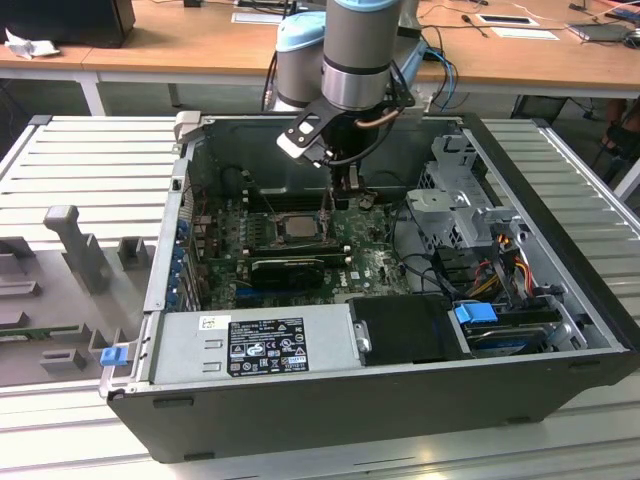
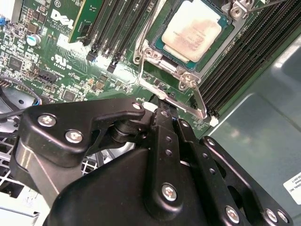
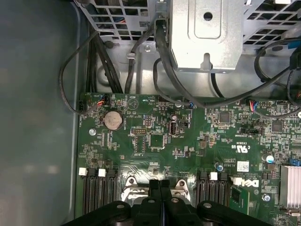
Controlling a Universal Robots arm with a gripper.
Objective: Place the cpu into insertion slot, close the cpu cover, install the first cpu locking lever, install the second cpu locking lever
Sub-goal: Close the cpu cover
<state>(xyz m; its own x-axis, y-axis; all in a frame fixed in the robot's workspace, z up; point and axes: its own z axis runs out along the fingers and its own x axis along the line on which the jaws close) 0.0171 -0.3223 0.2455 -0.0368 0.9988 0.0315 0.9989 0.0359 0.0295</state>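
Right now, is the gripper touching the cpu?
Apart. In the second wrist view the gripper sits clear of the cpu; the cover and board show between them.

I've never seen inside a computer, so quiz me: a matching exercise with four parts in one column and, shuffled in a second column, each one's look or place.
Parts:
1. cpu
2. coin battery
3. power supply
4. plastic tab

Descriptions:
A. blue, at the exterior view's left
B. grey box bearing a dark label
C. round, silvery, on the green motherboard
D. square, pale metal top

Pairs: 1-D, 2-C, 3-B, 4-A
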